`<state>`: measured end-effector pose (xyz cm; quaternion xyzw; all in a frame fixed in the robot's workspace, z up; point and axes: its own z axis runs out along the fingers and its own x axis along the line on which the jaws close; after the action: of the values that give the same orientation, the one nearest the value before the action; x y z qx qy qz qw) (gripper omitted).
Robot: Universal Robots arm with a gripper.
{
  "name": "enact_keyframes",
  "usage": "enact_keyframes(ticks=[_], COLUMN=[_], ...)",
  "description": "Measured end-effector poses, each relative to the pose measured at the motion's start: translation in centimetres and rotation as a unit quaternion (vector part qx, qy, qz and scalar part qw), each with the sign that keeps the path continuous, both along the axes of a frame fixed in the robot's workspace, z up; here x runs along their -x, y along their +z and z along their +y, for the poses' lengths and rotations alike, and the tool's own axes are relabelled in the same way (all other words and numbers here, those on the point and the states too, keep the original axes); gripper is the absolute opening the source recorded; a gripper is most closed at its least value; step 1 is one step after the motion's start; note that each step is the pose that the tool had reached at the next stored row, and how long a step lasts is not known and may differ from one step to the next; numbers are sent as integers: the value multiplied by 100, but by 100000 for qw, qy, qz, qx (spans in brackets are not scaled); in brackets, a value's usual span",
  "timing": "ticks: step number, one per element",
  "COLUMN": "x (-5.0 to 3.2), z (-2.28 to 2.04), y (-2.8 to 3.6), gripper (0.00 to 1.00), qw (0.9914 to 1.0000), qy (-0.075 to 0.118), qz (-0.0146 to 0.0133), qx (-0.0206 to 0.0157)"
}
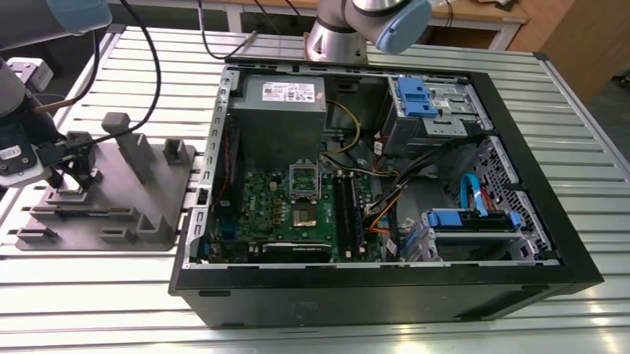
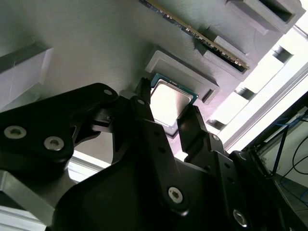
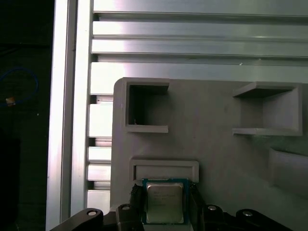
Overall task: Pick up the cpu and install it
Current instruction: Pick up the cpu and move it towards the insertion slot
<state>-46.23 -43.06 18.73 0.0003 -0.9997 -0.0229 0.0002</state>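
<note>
Exterior view: the gripper (image 1: 74, 183) is down on the grey fixture (image 1: 147, 214) at the exterior view's left, well apart from the open computer case (image 1: 394, 295).
Cpu's place: the cpu (image 3: 164, 202) lies in a shallow walled pocket of the fixture, between the gripper's fingers (image 3: 136, 198) in both wrist views.
Jaws: brought in on the cpu, one finger against each of two opposite edges. No gap shows at either edge, so it reads as a pinch.
Done: the approach, and apparently the grasp.
Left: the cpu looks seated in its pocket, not yet lifted. The socket (image 1: 305, 198) on the green board (image 1: 258, 214) shows bare contacts under a raised frame, so the carry and the seating are undone. By this judgement the task is at an early stage.
Cpu's look: a thin square with a matte silver-grey lid, softly rounded corners and a narrow green rim.
Fixture's look: dull grey and blocky, with rectangular recesses and upright posts. Its face is finely lined in the second wrist view, like printed plastic.
Fingers' look: flat black links, smooth, joined by bright screw heads.
Table (image 1: 414, 335): bright ribbed aluminium slats.
Case's look: black sheet metal around a grey power-supply box (image 1: 285, 96) and blue plastic drive fittings (image 1: 414, 96).
</note>
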Motion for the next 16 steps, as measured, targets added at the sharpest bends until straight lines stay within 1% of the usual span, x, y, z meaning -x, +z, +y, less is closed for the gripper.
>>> enact_keyframes(ticks=[8,10,11,16], x=[2,3,3,4], z=[0,0,0,0], y=[-1,-1,-1,-6], gripper=[47,48,55,55], qw=[100000,100000,100000,100000], qy=[-3,-4,-1,-2], qz=[6,6,5,6], qx=[5,3,2,1])
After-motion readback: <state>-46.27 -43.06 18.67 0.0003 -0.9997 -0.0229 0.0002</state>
